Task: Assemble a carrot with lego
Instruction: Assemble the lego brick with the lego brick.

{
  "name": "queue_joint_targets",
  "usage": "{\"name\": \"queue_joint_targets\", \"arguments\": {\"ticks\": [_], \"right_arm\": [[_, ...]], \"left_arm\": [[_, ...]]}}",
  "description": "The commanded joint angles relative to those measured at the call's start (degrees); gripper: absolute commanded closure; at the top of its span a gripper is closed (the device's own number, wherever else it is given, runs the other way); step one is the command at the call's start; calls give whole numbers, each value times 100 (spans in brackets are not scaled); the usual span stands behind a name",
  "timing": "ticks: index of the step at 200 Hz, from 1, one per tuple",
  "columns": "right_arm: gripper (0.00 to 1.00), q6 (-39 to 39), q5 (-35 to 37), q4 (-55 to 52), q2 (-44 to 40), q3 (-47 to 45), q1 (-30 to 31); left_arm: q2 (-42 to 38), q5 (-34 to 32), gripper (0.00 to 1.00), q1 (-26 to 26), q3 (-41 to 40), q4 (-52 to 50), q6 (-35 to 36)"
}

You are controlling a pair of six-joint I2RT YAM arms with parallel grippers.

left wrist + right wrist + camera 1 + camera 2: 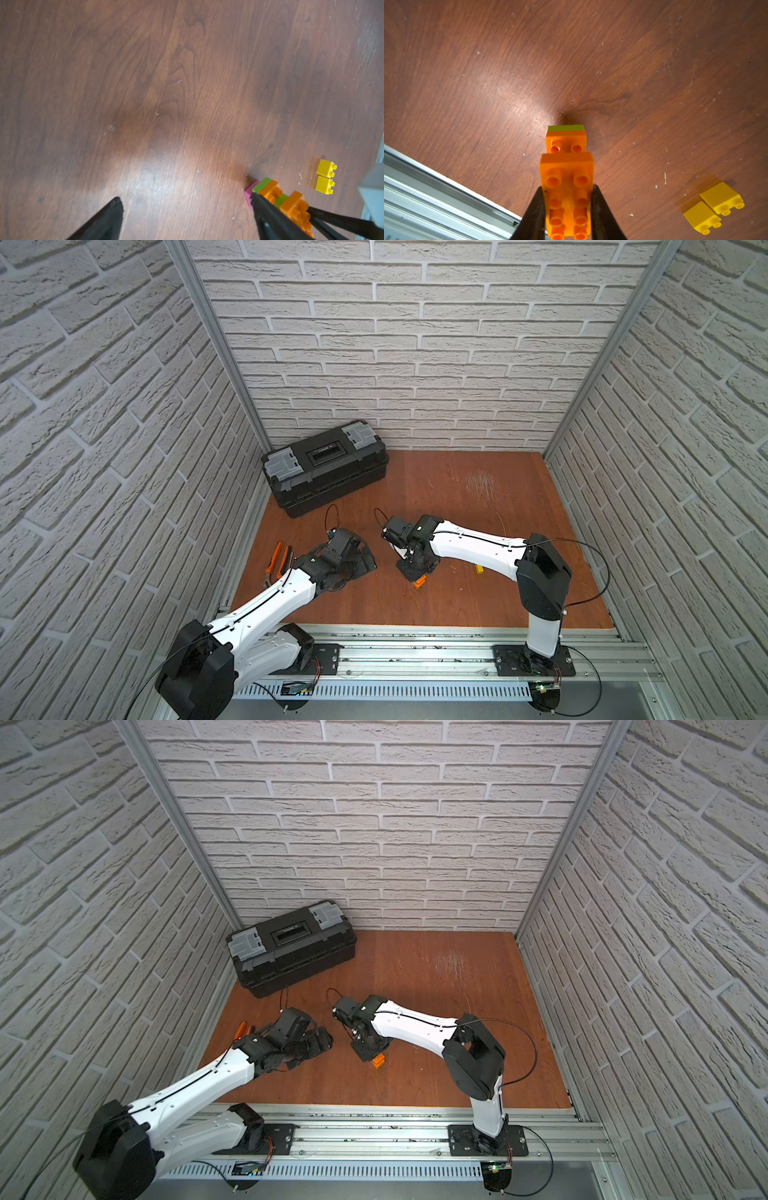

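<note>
Crowding the near-middle of the wooden table (465, 506), both arms leave the right part of its far half bare up to the brick-patterned walls (415, 364). A black toolbox (324, 466) fills the far corner on the left arm's side, orange-handled pliers (276, 560) lie by that side edge, and the aluminium rail (415, 643) borders the front. The right arm reaches inward with elbow raised and wrist bent down, the right gripper (568, 187) narrowed onto the carrot (566, 162), pinching its uppermost orange brick. The left arm stretches low, the left gripper (185, 197) spread wide, one finger just beside the carrot's pink end. Two yellow bricks (713, 207) lie side by side near the carrot, apart from it.
</note>
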Motion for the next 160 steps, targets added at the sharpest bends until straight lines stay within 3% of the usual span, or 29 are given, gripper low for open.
{"name": "queue_joint_targets", "arguments": {"ticks": [1, 52, 107, 132, 160], "right_arm": [[64, 123, -250, 186, 480, -189, 96], [46, 157, -131, -261, 51, 338, 90], [36, 178, -19, -744, -570, 795, -131], [34, 99, 135, -1004, -1107, 726, -414], [33, -39, 555, -1173, -1951, 351, -770]], "left_arm": [[-11, -81, 2, -30, 8, -107, 3], [-29, -136, 2, -31, 82, -200, 40], [-147, -190, 2, -33, 252, -334, 444], [-298, 21, 2, -33, 604, -185, 1829], [-803, 924, 2, -125, 754, 344, 4318]]}}
